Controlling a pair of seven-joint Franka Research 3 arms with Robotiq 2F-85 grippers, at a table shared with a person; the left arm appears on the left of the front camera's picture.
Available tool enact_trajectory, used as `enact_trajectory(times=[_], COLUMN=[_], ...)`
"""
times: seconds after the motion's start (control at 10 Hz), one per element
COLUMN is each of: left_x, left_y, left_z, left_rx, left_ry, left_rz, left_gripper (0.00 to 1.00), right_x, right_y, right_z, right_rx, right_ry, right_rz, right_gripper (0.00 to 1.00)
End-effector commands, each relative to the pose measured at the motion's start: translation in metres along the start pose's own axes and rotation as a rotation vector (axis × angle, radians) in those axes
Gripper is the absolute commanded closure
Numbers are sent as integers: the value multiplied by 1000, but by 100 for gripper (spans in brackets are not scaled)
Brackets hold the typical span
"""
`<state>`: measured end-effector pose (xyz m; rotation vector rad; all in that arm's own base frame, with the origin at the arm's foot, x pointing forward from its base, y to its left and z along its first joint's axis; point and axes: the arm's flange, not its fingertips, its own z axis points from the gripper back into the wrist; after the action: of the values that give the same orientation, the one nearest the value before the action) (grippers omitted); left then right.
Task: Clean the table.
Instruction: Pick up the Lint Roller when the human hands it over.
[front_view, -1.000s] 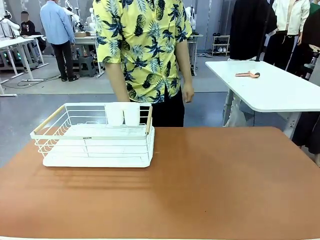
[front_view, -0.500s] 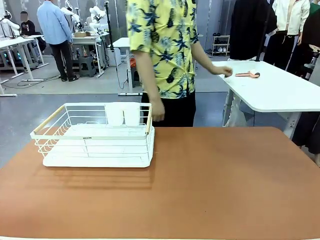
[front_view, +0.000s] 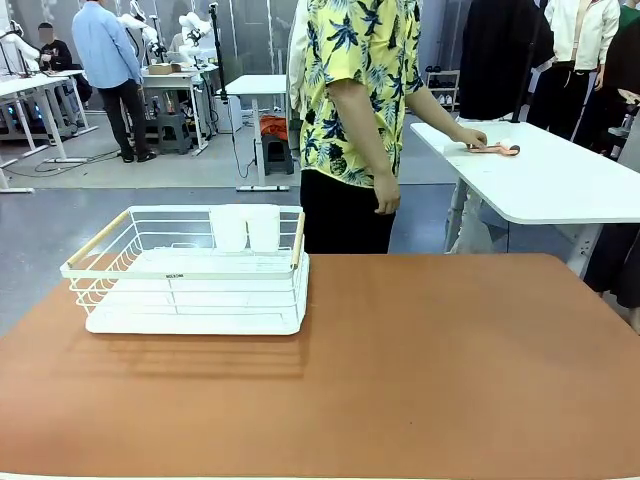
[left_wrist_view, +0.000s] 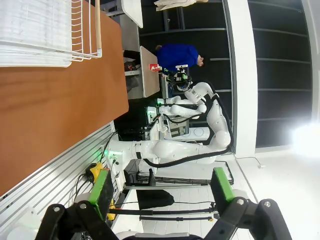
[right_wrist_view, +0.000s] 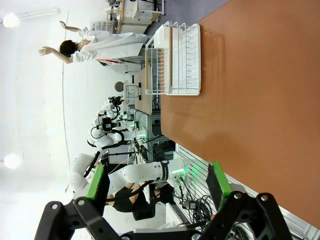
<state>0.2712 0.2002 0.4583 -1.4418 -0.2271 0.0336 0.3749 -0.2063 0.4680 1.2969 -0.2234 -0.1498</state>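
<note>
Table (front_view: 430, 370): reddish-brown top with rounded corners, spread across the foreground of the front view.

Left gripper (left_wrist_view: 161, 192): jaws as wide apart as they go, green pads (left_wrist_view: 102, 190) well separated, nothing held between them. In this gripper's own view the table lies ahead of the fingertips and off to the upper left, well apart from them.

Right gripper (right_wrist_view: 156, 185): jaws likewise spread wide and empty. In its own view the table lies ahead and to the upper right, with its near edge running diagonally close past the right-hand finger.

Dish rack (front_view: 190, 285): white wire on a white tray, with wooden handles at both ends. It stands on the table, far ahead of both grippers. It appears at the top left corner of the left wrist view and top centre of the right wrist view. Two white holders (front_view: 246, 228) sit side by side against its far wall.

Person (front_view: 360, 90): in a yellow patterned shirt, standing beyond the table's far edge, farther from the grippers than the rack. One hand (front_view: 470, 137) is stretched to a white table (front_view: 560, 190) behind the brown one and rests beside a small pinkish object (front_view: 497, 149). Whether the hand touches the object cannot be told. The other arm hangs at the person's side.
</note>
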Motion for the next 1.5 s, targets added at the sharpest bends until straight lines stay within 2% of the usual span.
enact_trajectory(times=[0.0, 1.4], left_x=[-3, -3], left_y=[0, 0], left_z=[2, 2], left_rx=[-4, -4], left_ry=[6, 6], left_rz=[-5, -5], left_gripper=[0, 0], right_x=[0, 0], right_y=[1, 1], right_z=[0, 0], right_rx=[8, 8], right_ry=[1, 1], right_rz=[6, 6], right_gripper=[0, 0])
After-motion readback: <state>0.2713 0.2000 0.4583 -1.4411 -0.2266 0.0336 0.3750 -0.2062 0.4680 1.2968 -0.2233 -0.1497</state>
